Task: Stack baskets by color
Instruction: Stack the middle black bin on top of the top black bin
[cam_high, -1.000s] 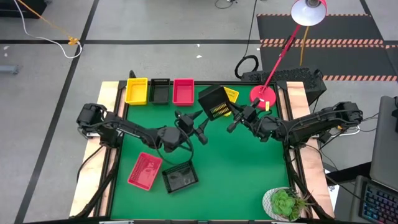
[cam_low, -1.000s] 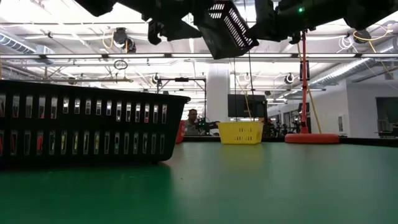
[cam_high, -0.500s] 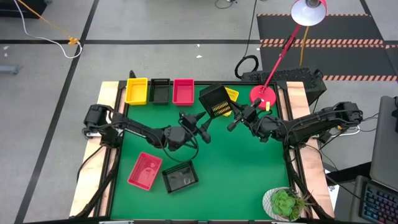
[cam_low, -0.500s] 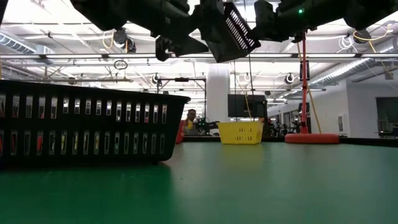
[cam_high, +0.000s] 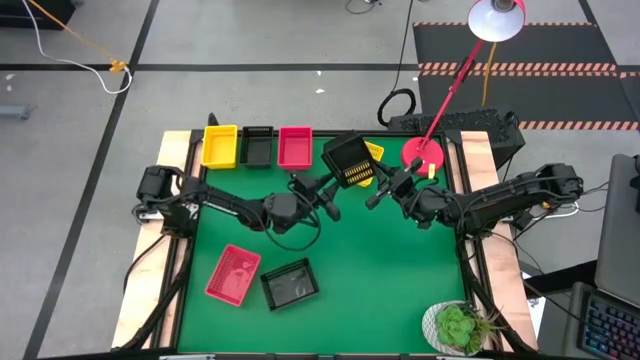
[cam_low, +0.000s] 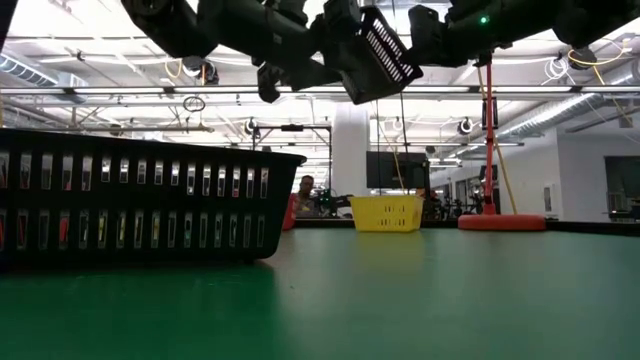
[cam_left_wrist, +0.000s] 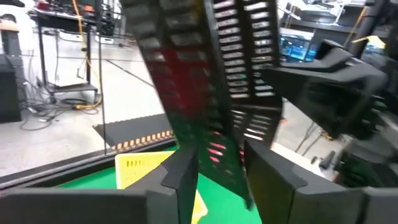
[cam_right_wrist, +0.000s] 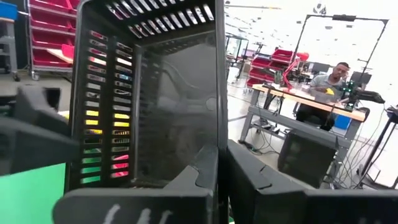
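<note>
Slotted black plastic basket (cam_high: 349, 162), matt green table mat (cam_high: 380, 270), bare wooden table edges (cam_high: 504, 280)

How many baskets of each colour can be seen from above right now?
Yellow baskets: 2
Black baskets: 3
Pink-red baskets: 2
Total: 7; any nested inside others cannot be told.
</note>
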